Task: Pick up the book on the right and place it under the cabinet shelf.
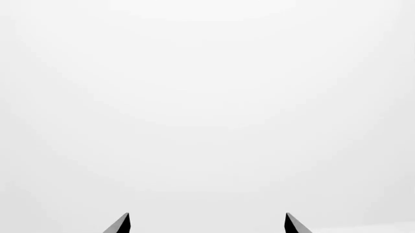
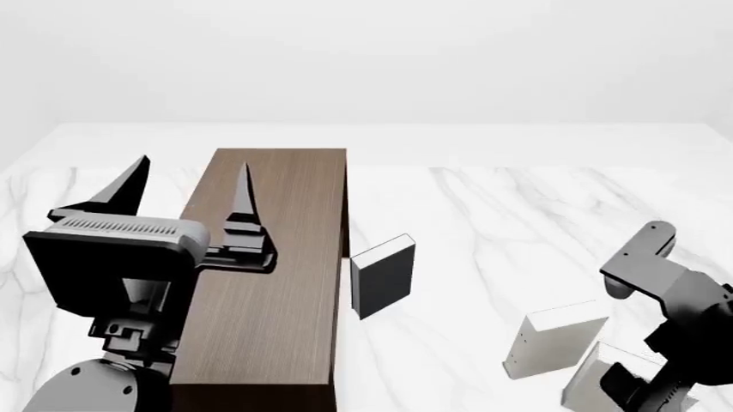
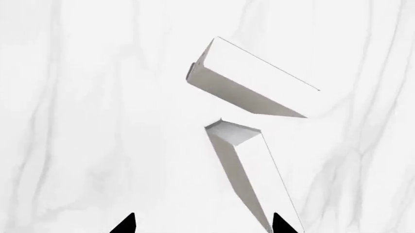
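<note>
Head view: thin white book (image 2: 596, 378) stands on the marble table (image 2: 516, 223) at lower right, just beside a thicker white book (image 2: 555, 342), right gripper (image 3: 202, 224) above it w/ jaws apart, holding nothing; left gripper (image 2: 189, 189) released over the cabinet shelf (image 2: 269, 275) at centre-left.

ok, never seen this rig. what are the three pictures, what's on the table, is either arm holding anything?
It is a simulated two-armed robot. The head view looks down over both arms; the other two come from cameras beside each gripper.

On the marble table stand a long dark wooden cabinet, a dark book beside it, and two white books at the right: a thicker one and a thin plain one.

The left gripper is open above the cabinet, and its camera shows only blank white. The right gripper is open over the white books. Neither holds anything.
</note>
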